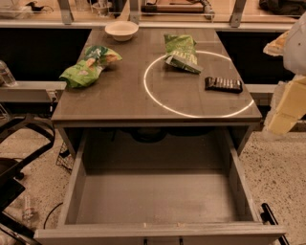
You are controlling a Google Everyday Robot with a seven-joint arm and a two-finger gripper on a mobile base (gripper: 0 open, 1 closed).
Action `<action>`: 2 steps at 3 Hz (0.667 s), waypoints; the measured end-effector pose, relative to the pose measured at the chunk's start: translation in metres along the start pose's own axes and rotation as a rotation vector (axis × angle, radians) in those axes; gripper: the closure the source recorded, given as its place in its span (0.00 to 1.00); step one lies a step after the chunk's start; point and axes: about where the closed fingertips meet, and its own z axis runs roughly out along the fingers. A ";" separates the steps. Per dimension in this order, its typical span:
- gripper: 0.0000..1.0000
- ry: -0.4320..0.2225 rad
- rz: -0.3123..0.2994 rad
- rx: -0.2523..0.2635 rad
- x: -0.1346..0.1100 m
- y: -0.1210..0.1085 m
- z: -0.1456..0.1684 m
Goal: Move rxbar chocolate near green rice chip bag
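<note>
Farthest left of the jaws, the green rice chip bag [88,67] lies on the surface [119,100]. A white bowl [122,29] and a deeper green bag [180,51] come next. The rxbar chocolate [224,84] lies flat, nearest the jaws on their left. The gripper [288,106] hangs at the right edge. Its jaws are spread wide.

This looks like an office or lab corner used as a robot test space. A grey cabinet [119,98] with an open drawer [158,198] stands on a speckled hard floor [279,167]. A ring of light [147,93] lies on its top, near a bowl [121,29]. Behind it runs a long counter [158,23] under slanted metal legs [65,12]. The pale gripper [286,107] hangs at the right edge, beside the cabinet.
</note>
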 end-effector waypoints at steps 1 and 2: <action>0.00 0.000 0.000 0.000 0.000 0.000 0.000; 0.00 -0.083 -0.004 0.035 0.000 -0.022 0.001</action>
